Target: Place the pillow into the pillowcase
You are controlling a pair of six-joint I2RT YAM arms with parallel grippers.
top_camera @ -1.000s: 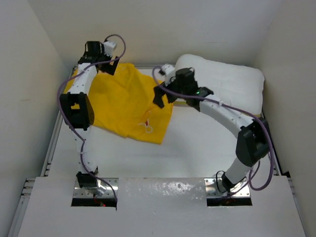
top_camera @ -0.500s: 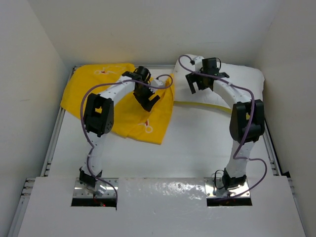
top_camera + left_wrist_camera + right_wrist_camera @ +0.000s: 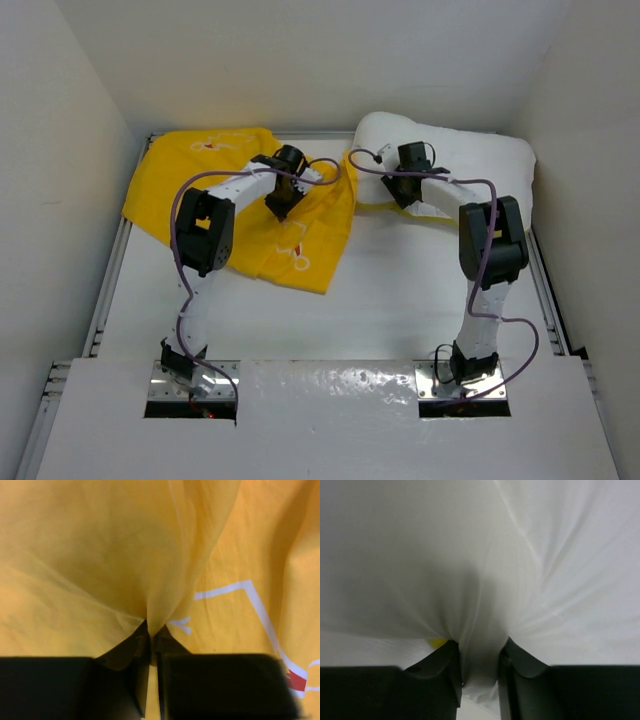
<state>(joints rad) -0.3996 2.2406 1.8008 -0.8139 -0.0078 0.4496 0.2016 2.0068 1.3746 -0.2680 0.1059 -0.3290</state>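
Progress-wise this one's barely off the ground. The pillow (image 3: 485, 165) is fully outside the pillowcase (image 3: 190, 180). They're lying side by side at the far end of the table (image 3: 400, 290), with the yellow pillowcase spread out rumpled on the far left and the white pillow on the far right. The pillowcase's right edge comes right up next to the pillow's left end, but from the top view it's hard to tell if they actually touch. Nothing is inside anything yet. Judging from that, the opening has to be found and held open, and the whole stuffing job is left to do.

What does look done is the grabbing. The left gripper (image 3: 150, 640) has its jaws pinched nearly together on a fold of the yellow fabric, which bunches up into a peak right between the fingers. The right gripper (image 3: 480, 655) is clamped on a tuck of the pillow's white cover, with wrinkles fanning out from the pinch and a tiny bit of yellow showing beside one finger.

As for pose, both arms reach far out from their bases at the near edge. The left arm rises, bends at the elbow and runs right, its wrist tipped down onto the right part of the pillowcase. The right arm goes nearly straight away from its base, then its forearm turns left, with the wrist down at the pillow's near left corner. The two wrists sit fairly near each other around the middle.
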